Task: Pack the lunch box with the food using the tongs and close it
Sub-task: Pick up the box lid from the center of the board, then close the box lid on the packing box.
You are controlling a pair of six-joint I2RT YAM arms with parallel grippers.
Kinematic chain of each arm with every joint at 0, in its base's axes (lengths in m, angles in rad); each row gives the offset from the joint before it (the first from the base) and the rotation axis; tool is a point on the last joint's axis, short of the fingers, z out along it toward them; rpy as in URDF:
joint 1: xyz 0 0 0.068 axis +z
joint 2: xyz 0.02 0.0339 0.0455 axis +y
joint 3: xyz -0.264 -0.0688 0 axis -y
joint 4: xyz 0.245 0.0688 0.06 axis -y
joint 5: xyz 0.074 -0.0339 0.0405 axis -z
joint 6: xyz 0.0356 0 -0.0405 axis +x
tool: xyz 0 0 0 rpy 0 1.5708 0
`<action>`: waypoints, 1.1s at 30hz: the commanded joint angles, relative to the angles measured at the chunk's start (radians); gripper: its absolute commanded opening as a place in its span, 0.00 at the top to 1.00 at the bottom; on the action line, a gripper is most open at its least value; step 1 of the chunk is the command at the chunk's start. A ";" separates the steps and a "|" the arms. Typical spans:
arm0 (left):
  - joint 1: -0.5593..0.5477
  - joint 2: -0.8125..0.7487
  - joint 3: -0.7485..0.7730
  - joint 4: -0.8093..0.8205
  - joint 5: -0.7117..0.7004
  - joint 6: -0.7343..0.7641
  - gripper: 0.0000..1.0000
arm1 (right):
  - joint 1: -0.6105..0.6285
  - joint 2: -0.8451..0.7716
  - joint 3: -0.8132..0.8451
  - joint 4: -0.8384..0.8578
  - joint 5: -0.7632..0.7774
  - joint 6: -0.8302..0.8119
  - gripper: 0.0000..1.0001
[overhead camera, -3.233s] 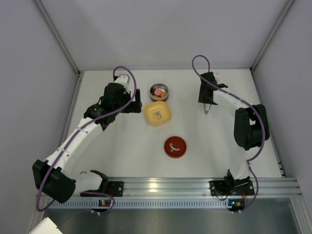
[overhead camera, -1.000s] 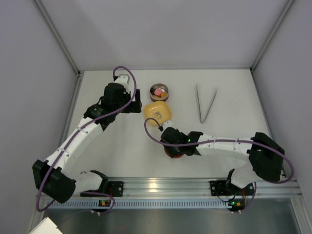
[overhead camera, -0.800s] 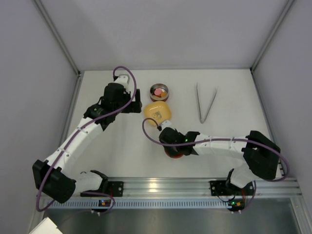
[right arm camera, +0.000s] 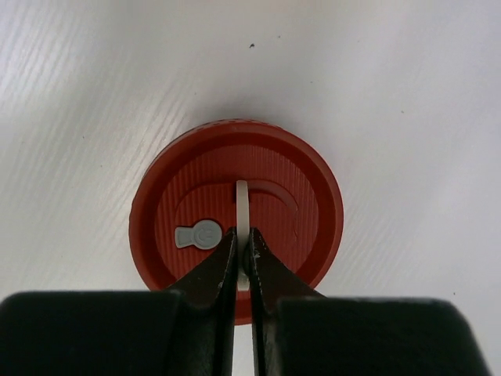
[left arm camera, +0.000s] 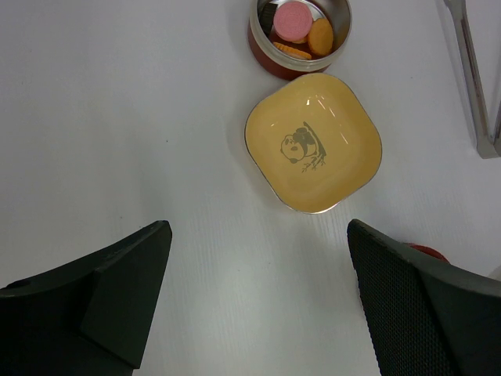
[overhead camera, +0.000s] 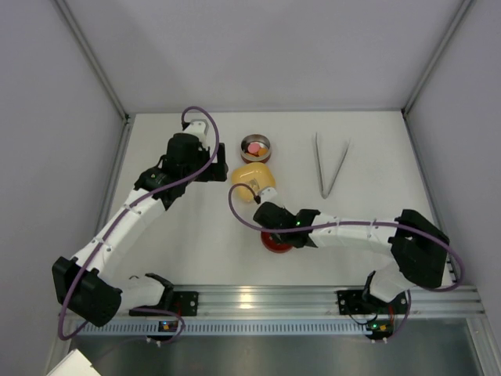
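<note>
The lunch box (overhead camera: 255, 146) (left arm camera: 300, 35), a round tin that is red outside and silver inside, stands open at the back. The food (left arm camera: 301, 31), pink and orange pieces, lies inside it. Its flat red lid (right arm camera: 297, 196) (overhead camera: 270, 244) hangs just above the table in front, partly under my right arm. My right gripper (right arm camera: 243, 239) (overhead camera: 275, 233) is shut on the white loop handle (right arm camera: 242, 200) in the lid's middle. The silver tongs (overhead camera: 329, 164) (left arm camera: 470, 70) lie loose at the back right. My left gripper (left arm camera: 257, 231) hovers open near the yellow dish, with nothing between its fingers.
A yellow rounded-square dish (overhead camera: 253, 178) (left arm camera: 313, 143) with a panda drawing sits between the tin and the lid. Grey walls close in the table on the left, back and right. A metal rail (overhead camera: 258, 298) runs along the near edge.
My right arm left the tongs lying at the back right and swung over the lid. In the last second its jaws closed on the lid's white handle. The left arm has not moved.
</note>
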 commanded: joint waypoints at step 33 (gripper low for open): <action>0.001 -0.012 -0.002 0.011 -0.018 -0.003 0.01 | -0.501 0.601 1.259 -0.213 -0.185 -0.081 1.00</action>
